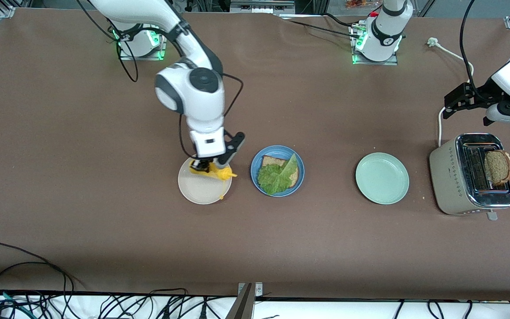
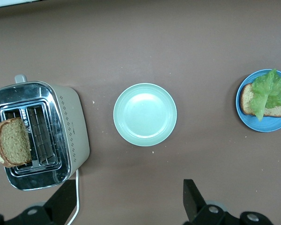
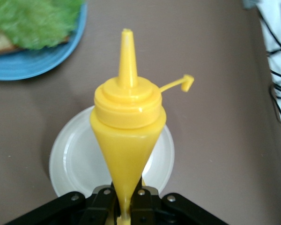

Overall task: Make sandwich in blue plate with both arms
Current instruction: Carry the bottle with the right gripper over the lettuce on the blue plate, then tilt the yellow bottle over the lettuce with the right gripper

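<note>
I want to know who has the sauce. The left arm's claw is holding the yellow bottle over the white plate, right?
Not quite. It is the right claw that is shut on the yellow bottle, over the white plate. The front view shows that arm coming from the right arm's base, and the right wrist view shows the bottle pinched in its claw. The left claw is open above the table near the toaster.

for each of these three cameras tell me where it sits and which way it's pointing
Front view: high across the table, facing both bases; shows right gripper holding the yellow bottle over the cream plate.
Left wrist view: looks down on toaster and mint plate; open left gripper shows.
Right wrist view: looks along the bottle; right gripper's base shows.
All share the blue plate.
</note>
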Robot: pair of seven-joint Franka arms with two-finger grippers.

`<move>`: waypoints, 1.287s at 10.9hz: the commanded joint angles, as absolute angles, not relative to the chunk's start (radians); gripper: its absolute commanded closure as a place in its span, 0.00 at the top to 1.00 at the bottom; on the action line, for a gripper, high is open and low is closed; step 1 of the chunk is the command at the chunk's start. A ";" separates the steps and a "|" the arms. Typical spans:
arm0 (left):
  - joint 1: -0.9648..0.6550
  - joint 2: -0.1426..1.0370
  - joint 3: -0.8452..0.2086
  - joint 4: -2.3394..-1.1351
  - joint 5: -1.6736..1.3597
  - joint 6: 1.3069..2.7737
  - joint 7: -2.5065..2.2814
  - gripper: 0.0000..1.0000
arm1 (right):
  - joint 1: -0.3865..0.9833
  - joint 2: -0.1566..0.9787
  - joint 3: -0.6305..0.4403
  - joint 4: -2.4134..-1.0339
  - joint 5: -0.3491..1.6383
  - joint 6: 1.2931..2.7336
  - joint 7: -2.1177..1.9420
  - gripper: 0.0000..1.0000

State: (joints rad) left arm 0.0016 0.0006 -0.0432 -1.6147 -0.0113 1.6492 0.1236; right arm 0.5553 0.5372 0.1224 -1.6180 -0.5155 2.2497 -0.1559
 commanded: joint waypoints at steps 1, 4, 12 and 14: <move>0.006 0.002 -0.048 -1.595 -0.008 1.631 0.114 1.00 | 0.705 0.671 0.094 -1.499 -0.711 2.111 -0.075 0.00; 0.006 0.002 -0.048 -1.595 -0.008 1.631 0.114 1.00 | 0.819 0.866 0.091 -1.298 -0.848 1.906 -0.075 0.00; 0.009 0.002 -0.044 -1.585 0.002 1.591 0.127 1.00 | 0.880 0.911 0.083 -1.272 -0.927 1.809 -0.071 0.00; 0.009 0.002 -0.041 -1.585 -0.003 1.589 0.106 1.00 | 0.876 0.897 0.081 -1.270 -0.920 1.798 -0.072 0.00</move>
State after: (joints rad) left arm 0.0025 0.0004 -0.0409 -1.6094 -0.0112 1.6157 0.1236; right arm 0.8612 0.8933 0.0952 -1.3068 -0.9066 1.8363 -0.0723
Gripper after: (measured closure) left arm 0.000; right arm 0.899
